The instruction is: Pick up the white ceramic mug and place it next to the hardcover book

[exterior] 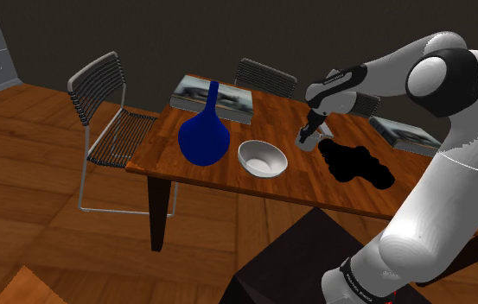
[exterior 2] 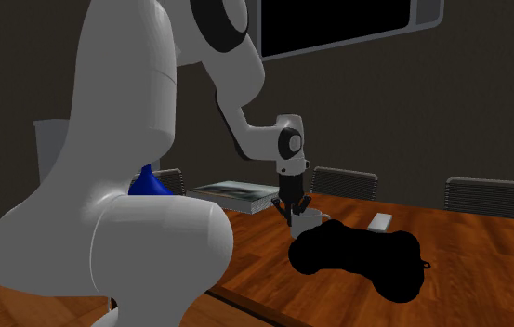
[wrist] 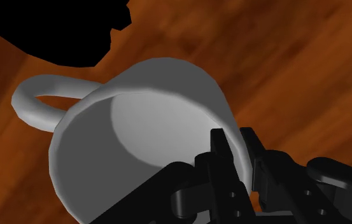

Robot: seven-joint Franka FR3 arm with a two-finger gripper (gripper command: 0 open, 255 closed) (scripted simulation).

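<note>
- Two black fingers (wrist: 219, 162) of the pincer (wrist: 233, 147) pinch the wall of the white mug (wrist: 136, 121) at its rim, one inside the cup and one outside. The pincer is closed on the mug.
- The mug hangs or stands under the pincer near the middle of the wooden bench (exterior: 215, 177), just beside a black shapeless object (exterior: 355, 162). I cannot tell whether its base is clear of the wood.
- Its handle (wrist: 37, 95) juts out on the side away from the fingers, towards that black object.
- A picture-covered book (exterior: 213, 95) lies at the far edge behind the blue vase (exterior: 202, 138). A second book (exterior: 405, 132) lies at the shoulder view's right. Going to the wrong one is one way this could fail, since the task does not say which it means.
- The grip is on one side of the rim only, so the mug's weight hangs off-centre. A quick swing could make it pivot or slide out between the fingers.
- A low carry towards the far book passes close to the vase and the white bowl (exterior: 263, 158). The jutting handle could clip either, and the narrow-necked vase looks easy to topple.
- Letting go while the mug is tilted, or partly over the book's cover, would probably tip it onto its side.
</note>
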